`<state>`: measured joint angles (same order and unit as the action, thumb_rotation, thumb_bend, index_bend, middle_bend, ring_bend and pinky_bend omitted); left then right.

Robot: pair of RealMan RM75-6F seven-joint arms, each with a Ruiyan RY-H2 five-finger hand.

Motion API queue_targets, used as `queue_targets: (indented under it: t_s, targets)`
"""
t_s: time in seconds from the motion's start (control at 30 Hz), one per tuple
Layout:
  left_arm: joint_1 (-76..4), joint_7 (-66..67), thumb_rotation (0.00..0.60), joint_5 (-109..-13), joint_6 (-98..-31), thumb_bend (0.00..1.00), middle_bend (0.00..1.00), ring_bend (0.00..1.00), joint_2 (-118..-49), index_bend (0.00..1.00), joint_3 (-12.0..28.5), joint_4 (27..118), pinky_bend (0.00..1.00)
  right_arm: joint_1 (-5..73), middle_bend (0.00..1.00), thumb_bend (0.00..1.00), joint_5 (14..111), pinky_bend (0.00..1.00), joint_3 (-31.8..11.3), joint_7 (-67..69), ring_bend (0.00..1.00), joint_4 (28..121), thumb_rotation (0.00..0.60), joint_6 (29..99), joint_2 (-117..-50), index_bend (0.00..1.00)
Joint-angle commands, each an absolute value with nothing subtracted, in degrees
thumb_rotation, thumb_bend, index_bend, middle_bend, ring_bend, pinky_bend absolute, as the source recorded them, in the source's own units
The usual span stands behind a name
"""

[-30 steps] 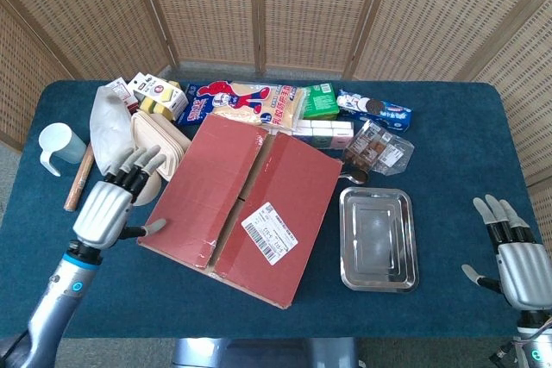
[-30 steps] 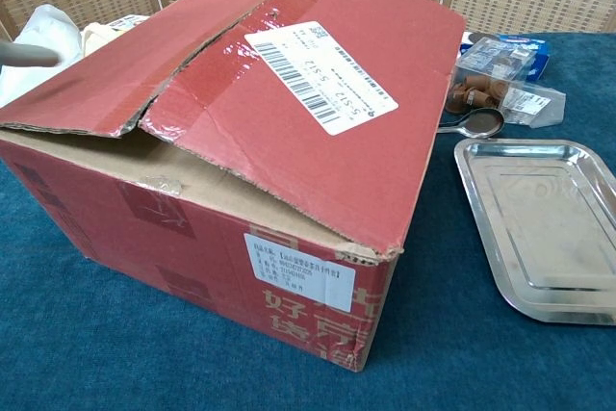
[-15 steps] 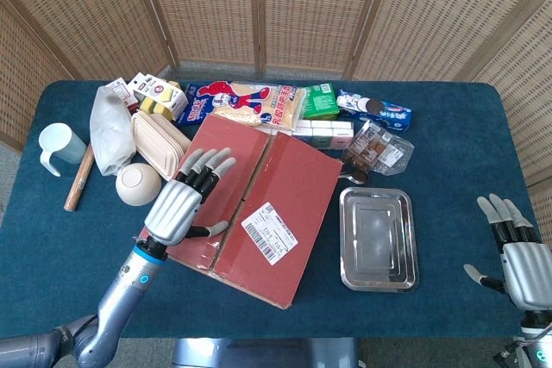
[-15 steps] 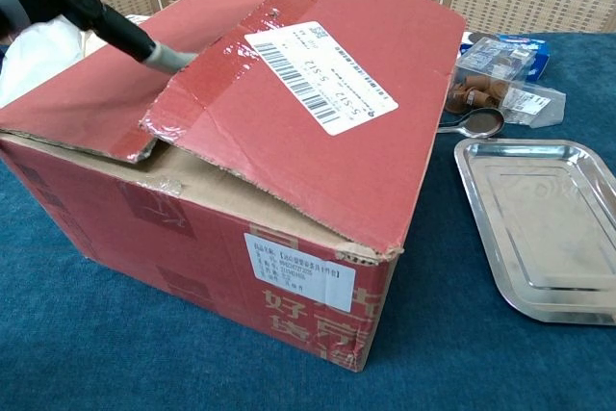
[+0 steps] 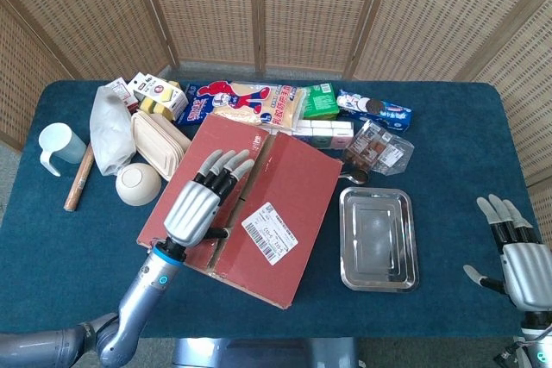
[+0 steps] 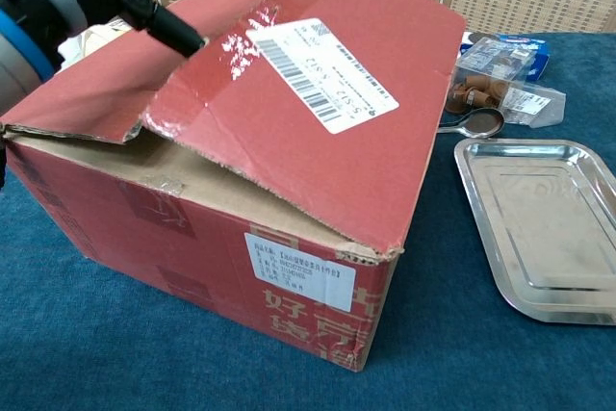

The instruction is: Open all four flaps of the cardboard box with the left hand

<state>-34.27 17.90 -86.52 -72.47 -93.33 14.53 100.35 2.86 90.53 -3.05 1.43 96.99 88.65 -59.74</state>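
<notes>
Cardboard box [image 5: 250,204]: red, shipping label on top, standing mid-table with a steel tray [image 5: 378,239] just beside its right side and a row of packaged snacks [image 5: 246,102] behind it.

Change noted: one second ago the left hand [image 5: 200,204] hung off the box's left side, over the blue cloth near the round bowl [image 5: 138,184]; half a second ago it had reached the box's left edge; now it lies further in over the box's left top flap [image 6: 115,93]. The box itself has not shifted. Judged meaning: the approach is ending and the first flap-lifting step is about to start; none of the four flaps is open yet.

Left flap: closed but low, its front edge dipping below the right top flap [image 6: 327,113], which is separated from it by a gap at the centre seam. In the chest view a dark gap shows under the right flap's ragged front edge.

Left hand, fingers [image 5: 226,165]: spread and extended, grasping nothing, their tips reaching almost to the seam; the thumb [image 6: 173,34] points toward the right flap's edge. Whether any finger touches the cardboard cannot be told.

Right hand [image 5: 522,269]: well apart from the box, near the table's right front corner, fingers apart and empty.
</notes>
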Motion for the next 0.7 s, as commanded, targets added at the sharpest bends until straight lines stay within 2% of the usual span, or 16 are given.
queue_targets:
  t_s: [0.03,0.7]
  targets:
    - [-35.7,17.5,0.6,-86.5,-72.1,0.11,0.0,0.0,-94.3,0.0,15.8,99.6,0.0,2.9,0.0,0.0,90.6,0.2,-3.0,1.3,0.0,97.1,0.6,88.6,-59.7,0.0]
    - [-43.9,20.1,0.6,-84.8,-69.9,0.1,0.0,0.0,-100.4,0.0,21.2,100.5,0.0,2.6,0.0,0.0,90.3,0.21,-3.1,2.3,0.0,97.8,0.6,88.9,-58.9,0.0]
